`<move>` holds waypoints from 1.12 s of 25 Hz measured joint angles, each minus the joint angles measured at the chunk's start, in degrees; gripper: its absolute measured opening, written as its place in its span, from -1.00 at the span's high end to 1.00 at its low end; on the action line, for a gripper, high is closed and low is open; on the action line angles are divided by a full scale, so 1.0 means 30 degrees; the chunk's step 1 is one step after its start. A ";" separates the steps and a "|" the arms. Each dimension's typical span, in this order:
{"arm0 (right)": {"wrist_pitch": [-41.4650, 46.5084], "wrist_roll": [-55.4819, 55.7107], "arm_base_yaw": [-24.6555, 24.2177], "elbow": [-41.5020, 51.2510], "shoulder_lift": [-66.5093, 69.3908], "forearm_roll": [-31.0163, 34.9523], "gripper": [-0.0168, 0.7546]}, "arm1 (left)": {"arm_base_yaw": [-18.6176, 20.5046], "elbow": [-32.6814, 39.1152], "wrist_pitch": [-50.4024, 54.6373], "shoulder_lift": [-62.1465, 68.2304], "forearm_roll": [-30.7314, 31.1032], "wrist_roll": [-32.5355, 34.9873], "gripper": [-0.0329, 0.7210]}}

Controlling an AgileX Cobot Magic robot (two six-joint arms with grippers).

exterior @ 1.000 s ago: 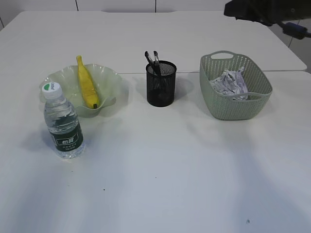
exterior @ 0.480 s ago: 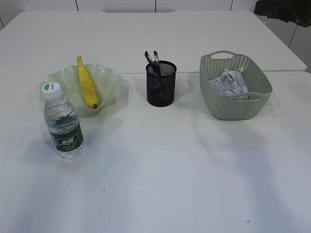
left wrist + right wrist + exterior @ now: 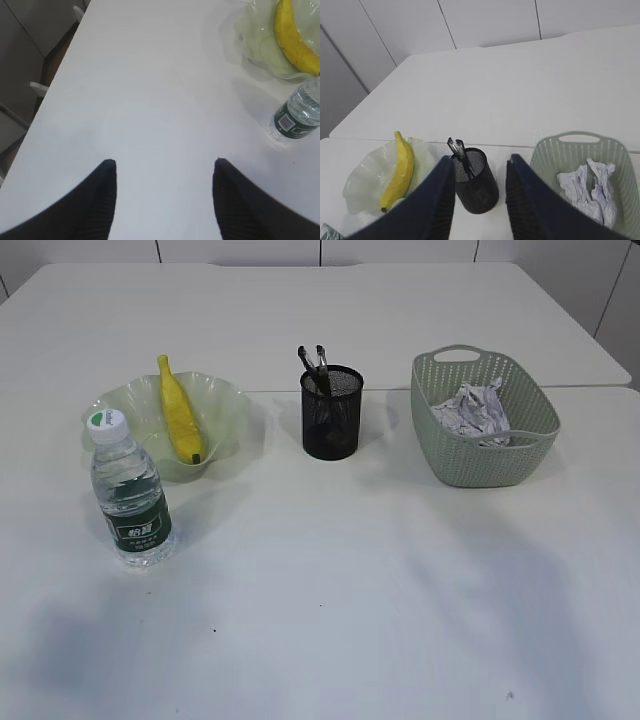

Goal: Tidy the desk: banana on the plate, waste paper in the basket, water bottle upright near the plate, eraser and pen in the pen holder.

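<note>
Each end effector, left (image 3: 165, 200) and right (image 3: 480, 200), has two matte black, tapering fingers (image 3: 95, 200) with finely ribbed faces.

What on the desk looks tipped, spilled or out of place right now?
Nothing stands out. The banana lies on the plate, the water bottle stands upright beside it, the pen sits in the pen holder, and the waste paper is in the basket.

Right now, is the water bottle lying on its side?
No, the water bottle stands upright, cap up, on the table in front of the plate.
</note>
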 joint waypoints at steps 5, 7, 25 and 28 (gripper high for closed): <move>0.0041 0.0000 0.0000 0.1418 -0.1462 0.0000 0.27 | 0.0000 0.1788 0.0000 -0.2815 -0.0282 0.0082 -0.21; 0.0069 0.0000 0.0000 0.1720 -0.2165 0.0000 0.27 | 0.0000 0.2593 0.0043 -0.3860 -0.0548 0.0173 -0.21; -0.0002 0.0642 0.0000 0.3555 -0.7644 0.0000 0.27 | -0.0615 0.6551 0.0449 -1.1844 -0.5359 0.6136 -0.12; -0.0110 0.0642 0.0000 0.3907 -0.8113 0.0000 0.27 | -0.0615 0.7150 0.0886 -1.1844 -0.5568 0.6215 -0.09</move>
